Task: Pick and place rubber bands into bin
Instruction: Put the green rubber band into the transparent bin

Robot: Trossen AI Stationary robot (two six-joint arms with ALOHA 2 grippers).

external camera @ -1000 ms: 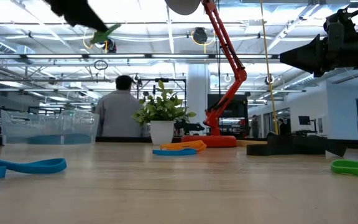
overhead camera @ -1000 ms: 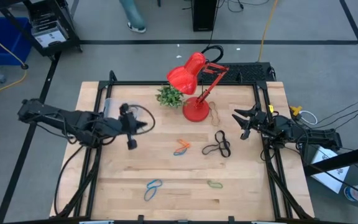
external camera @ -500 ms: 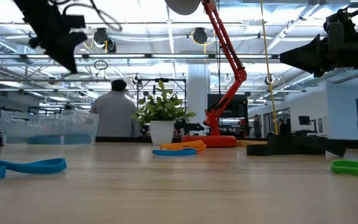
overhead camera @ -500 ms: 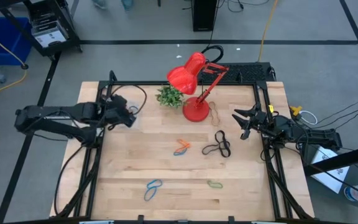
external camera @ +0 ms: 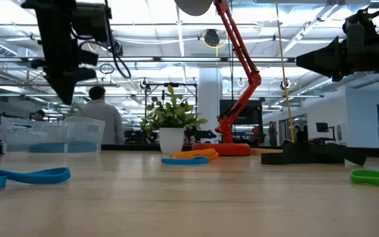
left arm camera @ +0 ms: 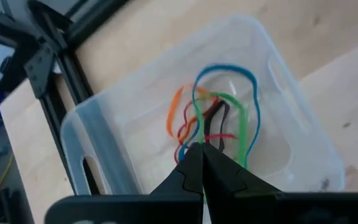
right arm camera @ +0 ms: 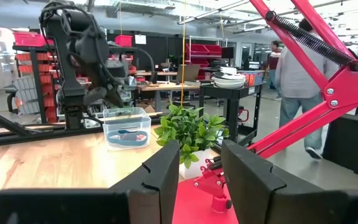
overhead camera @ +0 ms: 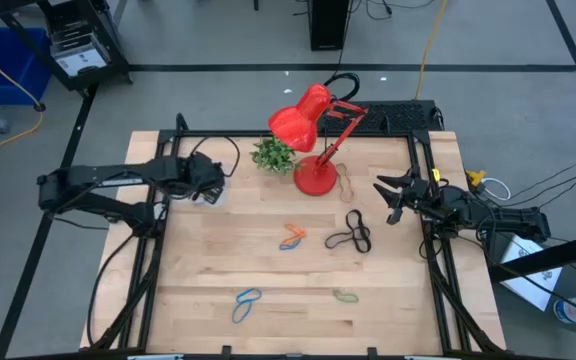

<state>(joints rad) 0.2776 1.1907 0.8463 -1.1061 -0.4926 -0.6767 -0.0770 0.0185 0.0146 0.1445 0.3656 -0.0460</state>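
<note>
The task looks partly done. The left end effector (left arm camera: 201,163), its fingers pressed together with a green rubber band between them, hangs over the bin (left arm camera: 114,127) at the worktop's (overhead camera: 208,270) far left, which holds several rubber bands (left arm camera: 213,121). Other bands (overhead camera: 348,235) lie mid-worktop. The right end effector (overhead camera: 393,195) waits part-open, empty, at the right edge.

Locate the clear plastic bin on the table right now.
In the high view, the clear bin sits at the table's far left, left of the small potted plant, directly beneath the left gripper. The left wrist view shows several rubber bands inside it.
</note>
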